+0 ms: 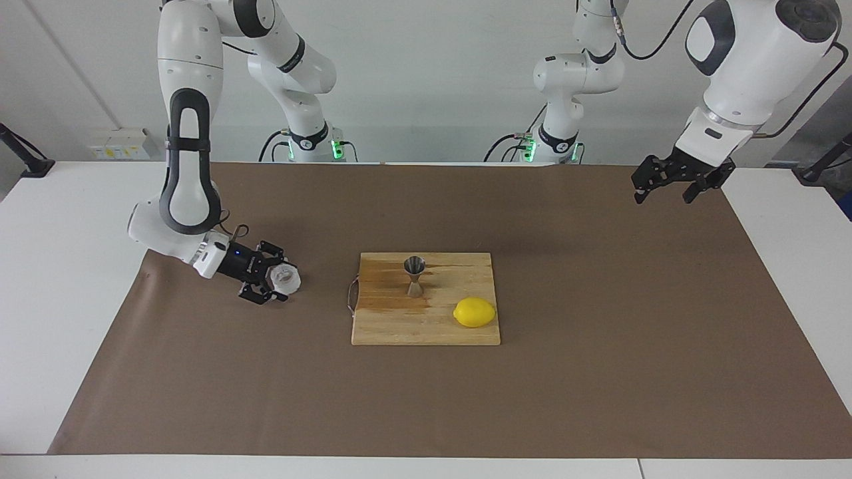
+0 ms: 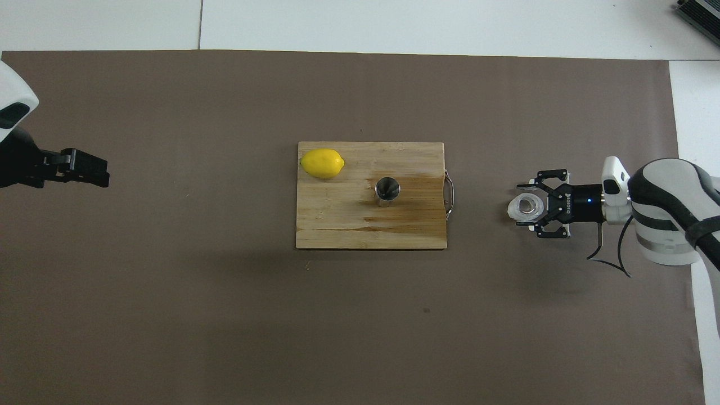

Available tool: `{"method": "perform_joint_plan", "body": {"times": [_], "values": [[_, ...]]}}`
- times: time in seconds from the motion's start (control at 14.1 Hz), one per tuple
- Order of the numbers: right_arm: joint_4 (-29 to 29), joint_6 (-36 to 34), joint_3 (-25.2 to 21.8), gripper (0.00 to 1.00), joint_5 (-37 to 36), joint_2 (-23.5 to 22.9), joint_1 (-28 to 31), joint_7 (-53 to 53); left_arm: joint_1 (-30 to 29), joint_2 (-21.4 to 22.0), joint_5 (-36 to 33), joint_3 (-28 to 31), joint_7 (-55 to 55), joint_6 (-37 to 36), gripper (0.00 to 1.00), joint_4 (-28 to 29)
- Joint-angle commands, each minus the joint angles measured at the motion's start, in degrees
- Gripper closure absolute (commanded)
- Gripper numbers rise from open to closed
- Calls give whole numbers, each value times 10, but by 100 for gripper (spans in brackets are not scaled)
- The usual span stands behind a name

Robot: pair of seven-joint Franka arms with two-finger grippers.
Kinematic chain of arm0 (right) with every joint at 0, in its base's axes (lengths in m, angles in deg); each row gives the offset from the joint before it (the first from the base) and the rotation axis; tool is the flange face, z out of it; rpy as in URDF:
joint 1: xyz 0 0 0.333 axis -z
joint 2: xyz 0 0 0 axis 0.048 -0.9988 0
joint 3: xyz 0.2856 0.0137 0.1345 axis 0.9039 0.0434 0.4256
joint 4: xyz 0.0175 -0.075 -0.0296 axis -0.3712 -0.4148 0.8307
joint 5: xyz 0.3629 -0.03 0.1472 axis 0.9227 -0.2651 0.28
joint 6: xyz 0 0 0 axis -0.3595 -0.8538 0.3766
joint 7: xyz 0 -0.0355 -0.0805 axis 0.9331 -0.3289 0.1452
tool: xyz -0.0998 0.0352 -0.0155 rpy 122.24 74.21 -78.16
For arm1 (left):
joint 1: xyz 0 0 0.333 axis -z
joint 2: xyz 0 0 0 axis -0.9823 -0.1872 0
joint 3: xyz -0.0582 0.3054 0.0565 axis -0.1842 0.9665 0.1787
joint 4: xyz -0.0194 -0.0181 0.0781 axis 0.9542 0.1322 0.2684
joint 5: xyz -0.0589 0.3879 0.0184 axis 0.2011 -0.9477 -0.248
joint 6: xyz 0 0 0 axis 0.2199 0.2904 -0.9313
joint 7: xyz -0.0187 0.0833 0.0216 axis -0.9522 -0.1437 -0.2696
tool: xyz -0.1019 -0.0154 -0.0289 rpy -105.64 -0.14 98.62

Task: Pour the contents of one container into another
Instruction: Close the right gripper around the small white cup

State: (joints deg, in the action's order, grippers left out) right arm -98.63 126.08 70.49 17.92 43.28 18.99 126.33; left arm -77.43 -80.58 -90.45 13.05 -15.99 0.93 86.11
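The whitish plastic cup stands on the brown mat toward the right arm's end of the table; it also shows in the overhead view. My right gripper is low and slanted around it, one finger on each side with a thin gap showing, so it is open. The steel jigger stands upright on the wooden cutting board, also seen from overhead. My left gripper waits raised and open over the left arm's end of the mat.
A yellow lemon lies on the board's corner, farther from the robots than the jigger and toward the left arm's end. The board has a metal handle on the side facing the cup.
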Motion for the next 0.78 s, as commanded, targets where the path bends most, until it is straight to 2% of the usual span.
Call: {"method": "perform_joint_plan", "body": {"times": [0.0, 0.14, 0.21, 0.5, 0.71], "values": [[-2, 9, 4, 42, 0, -4, -1, 12, -1, 3, -13, -4, 8, -10, 0, -9], [-3, 8, 3, 68, -1, -3, -1, 13, 5, 4, -11, -5, 2, -4, 0, -10], [-3, 8, 4, 73, 0, -3, 0, 12, 5, 4, -10, -5, 3, -3, 0, -9], [11, 7, 4, 72, -1, 15, -13, -57, 3, 8, -10, -5, 3, 10, 0, -4], [20, 50, 3, 72, -47, 57, -59, -191, 4, 9, -9, -6, 4, 40, 0, 5]]}}
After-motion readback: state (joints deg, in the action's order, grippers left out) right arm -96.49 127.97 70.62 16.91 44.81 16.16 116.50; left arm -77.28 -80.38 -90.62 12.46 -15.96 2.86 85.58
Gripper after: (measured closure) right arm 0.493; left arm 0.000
